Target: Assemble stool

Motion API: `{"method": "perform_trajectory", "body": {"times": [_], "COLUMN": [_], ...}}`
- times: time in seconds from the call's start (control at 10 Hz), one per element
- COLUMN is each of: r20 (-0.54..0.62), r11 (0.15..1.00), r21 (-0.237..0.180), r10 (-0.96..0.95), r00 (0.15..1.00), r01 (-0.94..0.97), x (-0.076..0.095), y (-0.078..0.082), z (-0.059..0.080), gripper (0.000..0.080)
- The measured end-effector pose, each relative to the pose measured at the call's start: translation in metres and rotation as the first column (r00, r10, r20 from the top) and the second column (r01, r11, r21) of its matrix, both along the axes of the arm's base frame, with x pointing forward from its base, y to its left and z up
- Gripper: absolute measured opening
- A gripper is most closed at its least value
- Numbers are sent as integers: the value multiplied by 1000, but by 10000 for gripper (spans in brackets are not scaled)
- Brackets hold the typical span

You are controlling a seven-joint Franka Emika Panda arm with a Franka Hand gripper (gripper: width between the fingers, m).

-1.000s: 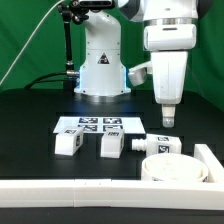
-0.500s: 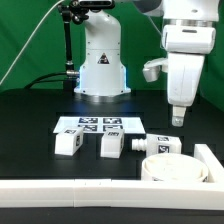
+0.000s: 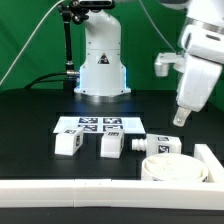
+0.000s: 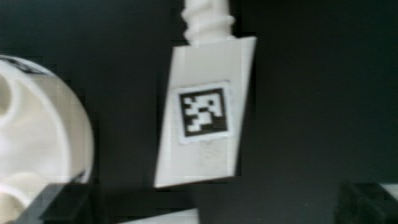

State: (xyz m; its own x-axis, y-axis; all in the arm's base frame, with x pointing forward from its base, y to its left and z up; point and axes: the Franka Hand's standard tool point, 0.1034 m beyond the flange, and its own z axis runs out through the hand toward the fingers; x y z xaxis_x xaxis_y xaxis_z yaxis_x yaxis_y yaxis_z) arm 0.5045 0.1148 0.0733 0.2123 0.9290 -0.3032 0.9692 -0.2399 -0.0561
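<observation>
The stool's round white seat disc (image 3: 172, 167) lies at the front on the exterior view's right, inside the rail corner. Three short white legs with tags lie on the black table: one (image 3: 68, 143), one (image 3: 111, 146), and one on its side (image 3: 163, 144) just behind the disc. My gripper (image 3: 181, 117) hangs tilted above and behind that third leg, touching nothing. In the wrist view that leg (image 4: 205, 110) lies lengthwise with its tag up and its peg end (image 4: 208, 15) pointing away, beside the seat disc (image 4: 36, 125). The gripper (image 4: 214, 205) is open and empty; its dark fingers (image 4: 54, 205) show at the picture's corners.
The marker board (image 3: 88, 125) lies flat behind the legs. A long white rail (image 3: 70, 190) runs along the front and turns up at the exterior view's right (image 3: 210, 157). The robot's white base (image 3: 101, 60) stands at the back, and a black stand (image 3: 68, 40) beside it.
The gripper has moved toward the exterior view's right and tilted over, staying at about the same height. The stool parts have not moved.
</observation>
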Motion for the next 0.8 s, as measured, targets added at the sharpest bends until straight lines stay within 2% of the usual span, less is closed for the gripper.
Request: {"method": "perform_trajectory", "body": {"times": [0.2, 0.3, 0.4, 0.6, 0.7, 0.8], "r20": [-57, -92, -85, -102, -127, -161], "r11": [997, 992, 986, 975, 964, 954], "r21": [-76, -129, -154, -202, -251, -282], "r10": [-4, -1, 44, 69, 53, 56], "r00": [998, 996, 995, 992, 990, 985], "r01": [-1, -11, -57, -89, -84, -101], "x": [-7, -11, -4, 7, 2, -3], "y": [8, 10, 6, -4, -1, 4], "z": [-2, -3, -4, 7, 5, 2], "gripper": [648, 648, 648, 648, 648, 648]}}
